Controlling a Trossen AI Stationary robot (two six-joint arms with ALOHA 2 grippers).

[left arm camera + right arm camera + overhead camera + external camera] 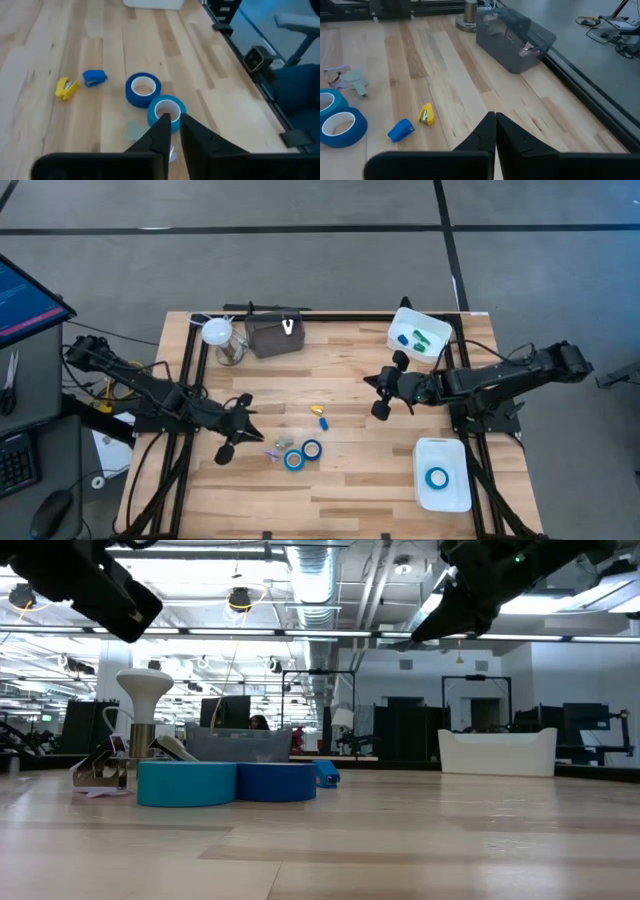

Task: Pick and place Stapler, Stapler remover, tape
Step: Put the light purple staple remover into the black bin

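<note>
Two blue tape rolls point(293, 460) point(312, 449) lie flat, side by side, on the wooden table point(350, 500). A third tape roll point(437, 477) lies in a white tray point(442, 498). A small blue stapler point(94, 78) and a yellow one point(65, 88) lie just beyond the rolls. Pale purple and clear bits point(346, 76) lie beside the rolls; I cannot tell whether one of them is the stapler remover. My left gripper point(173, 119) hovers over the table left of the rolls, slightly open and holding nothing. My right gripper point(495, 118) hangs shut and empty, right of the staplers.
A grey box point(272, 335) and a white stand point(220, 335) are at the far edge. A white bin point(420, 335) with green and blue items sits at the far right. Bare wood lies between the grippers and along the near edge.
</note>
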